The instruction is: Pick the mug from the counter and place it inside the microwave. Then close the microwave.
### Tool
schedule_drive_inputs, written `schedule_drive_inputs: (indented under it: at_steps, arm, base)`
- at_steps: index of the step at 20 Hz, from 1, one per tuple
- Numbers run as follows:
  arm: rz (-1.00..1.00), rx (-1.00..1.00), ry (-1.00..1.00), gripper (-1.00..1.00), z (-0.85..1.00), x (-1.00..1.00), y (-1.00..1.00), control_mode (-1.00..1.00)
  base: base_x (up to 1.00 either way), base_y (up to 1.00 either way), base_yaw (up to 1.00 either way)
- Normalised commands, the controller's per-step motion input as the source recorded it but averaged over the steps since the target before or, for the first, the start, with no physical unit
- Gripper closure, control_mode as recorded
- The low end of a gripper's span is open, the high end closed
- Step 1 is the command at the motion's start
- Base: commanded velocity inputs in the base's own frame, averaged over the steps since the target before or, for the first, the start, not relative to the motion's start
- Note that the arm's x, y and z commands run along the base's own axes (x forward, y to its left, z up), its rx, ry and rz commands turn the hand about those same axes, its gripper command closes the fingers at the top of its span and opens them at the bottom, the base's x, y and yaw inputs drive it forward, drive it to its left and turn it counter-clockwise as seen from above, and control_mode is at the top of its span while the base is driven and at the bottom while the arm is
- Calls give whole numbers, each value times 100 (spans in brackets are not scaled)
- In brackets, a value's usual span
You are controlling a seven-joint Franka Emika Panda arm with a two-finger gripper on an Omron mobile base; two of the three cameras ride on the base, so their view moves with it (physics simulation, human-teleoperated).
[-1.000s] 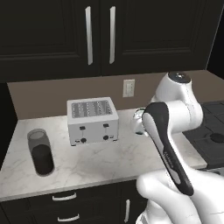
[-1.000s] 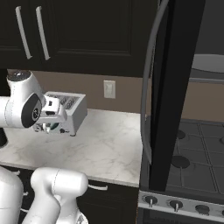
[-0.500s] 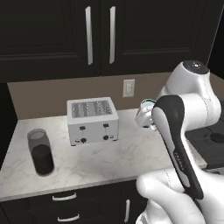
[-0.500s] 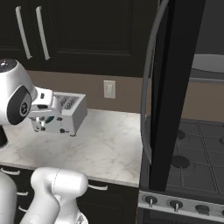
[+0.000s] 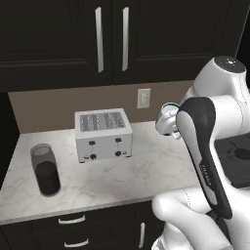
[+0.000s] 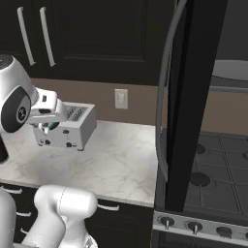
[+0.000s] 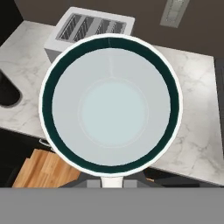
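Aloft, pincer (image 5: 168, 121) pinching the mug (image 7: 109, 105) above the counter (image 5: 146, 171); no legible writing except "FRANKA" on the arm.

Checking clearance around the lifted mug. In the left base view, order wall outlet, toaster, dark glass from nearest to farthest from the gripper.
1. Wall outlet: just left of the gripper, on the backsplash.
2. Toaster: farther left, mid-counter.
3. Dark glass: far left, near the front edge.
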Motion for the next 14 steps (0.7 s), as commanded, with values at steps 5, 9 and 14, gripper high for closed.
schedule_drive_inputs:
  at_steps: [5,9,14]
  arm:
    - [0,0,0,100,0,0,0,-100]
    - [0,0,0,100,0,0,0,-100]
    - [0,0,0,100,0,0,0,-100]
  base:
    - [0,0,0]
    - [0,0,0]
    - [0,0,0]
